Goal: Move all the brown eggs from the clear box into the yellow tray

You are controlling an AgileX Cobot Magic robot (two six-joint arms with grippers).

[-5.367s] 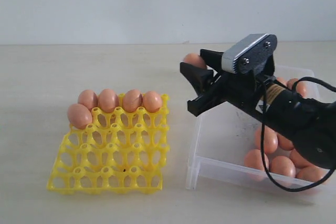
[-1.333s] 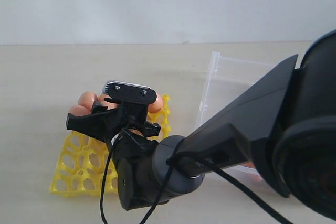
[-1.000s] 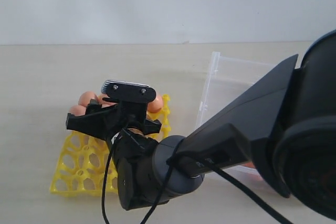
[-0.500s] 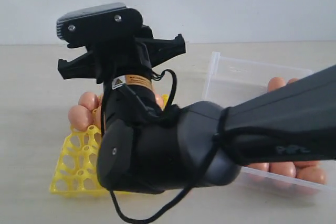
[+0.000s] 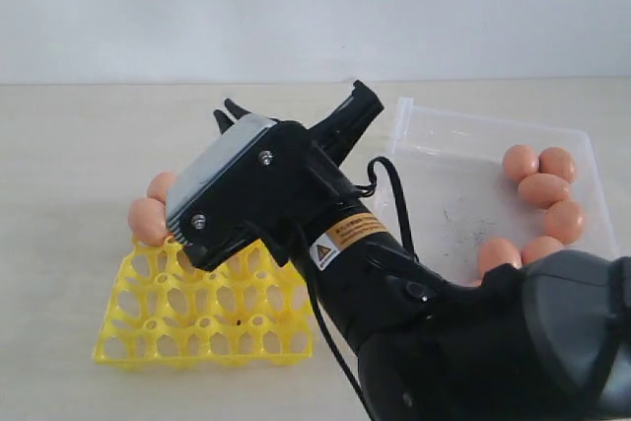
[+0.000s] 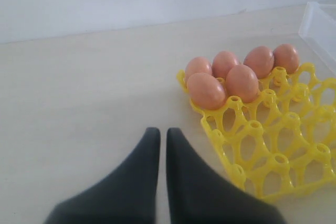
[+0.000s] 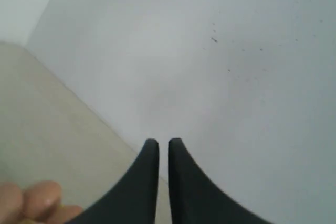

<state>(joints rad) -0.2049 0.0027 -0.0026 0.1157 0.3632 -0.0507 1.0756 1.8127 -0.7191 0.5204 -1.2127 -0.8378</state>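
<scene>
Near the right edge of the bench, eggs lie in the box; six sit in the tray further left. Empty, the left hand and right hand are each pressed together. Eggs crack easily, so pinch one softly round its middle.

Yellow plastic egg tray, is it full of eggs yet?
Not full. The square yellow plastic egg tray holds six smooth brown eggs at one end; its other visible cups are empty.

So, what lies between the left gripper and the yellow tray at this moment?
Only bare table shows there in the left wrist view; the left gripper and the yellow tray stand apart.
</scene>
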